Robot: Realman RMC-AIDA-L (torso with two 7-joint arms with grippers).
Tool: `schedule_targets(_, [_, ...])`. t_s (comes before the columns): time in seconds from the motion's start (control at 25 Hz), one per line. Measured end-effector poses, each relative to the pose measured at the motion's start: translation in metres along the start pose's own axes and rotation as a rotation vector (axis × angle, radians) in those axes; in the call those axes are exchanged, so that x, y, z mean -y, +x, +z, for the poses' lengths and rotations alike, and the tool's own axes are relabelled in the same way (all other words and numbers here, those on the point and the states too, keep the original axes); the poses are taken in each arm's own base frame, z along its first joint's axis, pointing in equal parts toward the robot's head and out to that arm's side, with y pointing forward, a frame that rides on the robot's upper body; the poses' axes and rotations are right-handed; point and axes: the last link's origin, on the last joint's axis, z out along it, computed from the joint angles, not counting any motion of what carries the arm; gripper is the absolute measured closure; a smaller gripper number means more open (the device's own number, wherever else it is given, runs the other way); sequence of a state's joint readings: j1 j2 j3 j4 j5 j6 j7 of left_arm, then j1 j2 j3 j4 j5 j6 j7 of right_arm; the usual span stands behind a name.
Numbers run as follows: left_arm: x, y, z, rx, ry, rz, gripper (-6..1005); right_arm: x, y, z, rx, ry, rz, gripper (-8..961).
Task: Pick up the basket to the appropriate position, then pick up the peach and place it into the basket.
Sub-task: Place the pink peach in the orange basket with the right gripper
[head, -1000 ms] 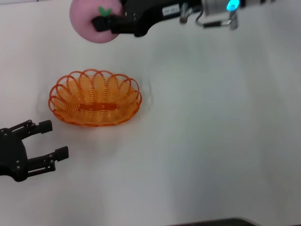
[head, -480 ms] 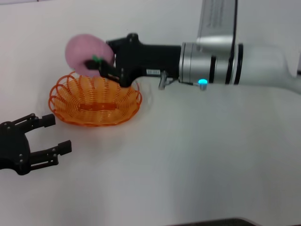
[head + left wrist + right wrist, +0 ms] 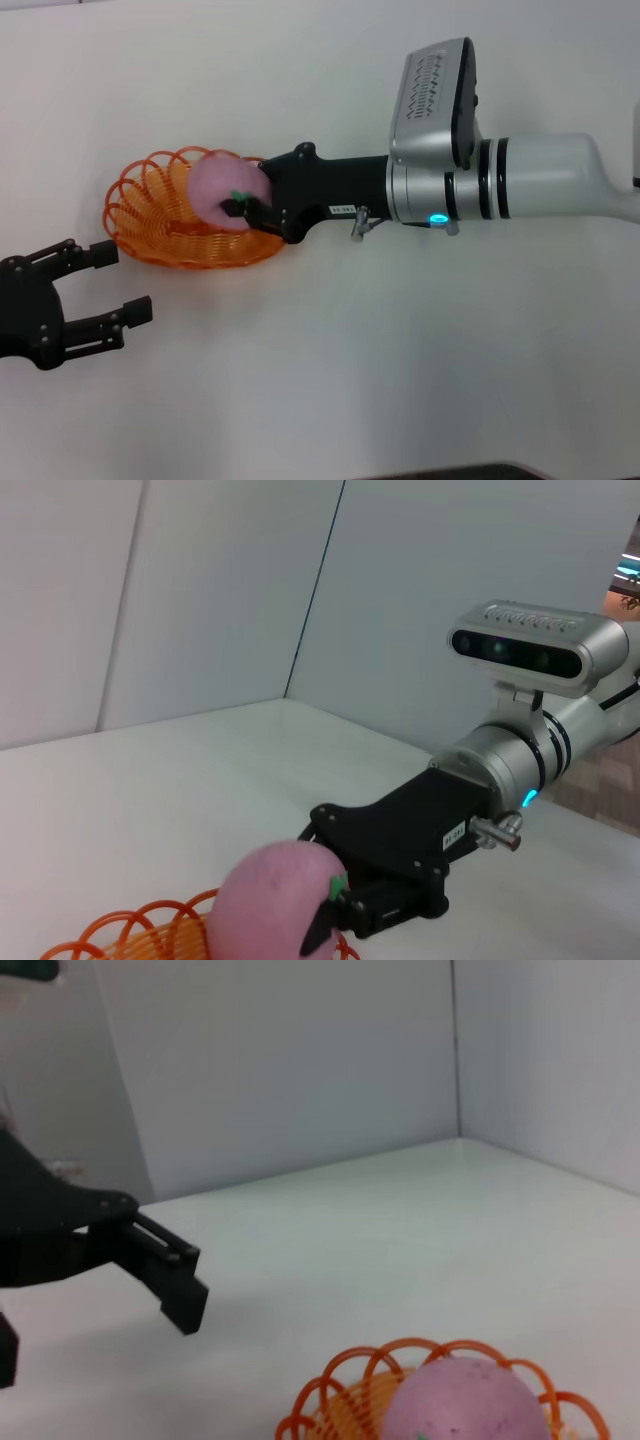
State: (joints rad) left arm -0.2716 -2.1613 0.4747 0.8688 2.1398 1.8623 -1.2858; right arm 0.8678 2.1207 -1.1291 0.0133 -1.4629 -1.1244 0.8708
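The orange wire basket (image 3: pixel 150 215) stands on the white table at the left. My right gripper (image 3: pixel 243 210) is shut on the pink peach (image 3: pixel 222 190) and holds it over the basket's right half, low inside the rim. The peach also shows in the left wrist view (image 3: pixel 268 908) and the right wrist view (image 3: pixel 462 1402), with the basket rim (image 3: pixel 345 1375) around it. My left gripper (image 3: pixel 112 284) is open and empty above the table in front of the basket's left end.
The white table (image 3: pixel 420 350) spreads wide to the right and front. The right arm's silver forearm (image 3: pixel 520 185) reaches across from the right edge. Grey walls stand behind the table in the wrist views.
My right gripper has brought the peach from the far side of the table down and forward into the basket's opening. The left gripper and the basket have stayed put.
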Motion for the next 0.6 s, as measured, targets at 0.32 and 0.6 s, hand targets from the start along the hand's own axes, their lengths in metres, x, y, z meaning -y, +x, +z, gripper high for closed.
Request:
schedule_targets(0.32, [0.0003,-0.0002,0.0002,0.001,0.002,-0.003,151,-0.0024,0.0004,0.0023,-0.039,-0.035,0.019,711])
schedule_targets(0.6, [0.0004,-0.0002,0.0001,0.001,0.002,-0.003,151,-0.0012,-0.0005,0.003,-0.04,-0.029,0.026,571])
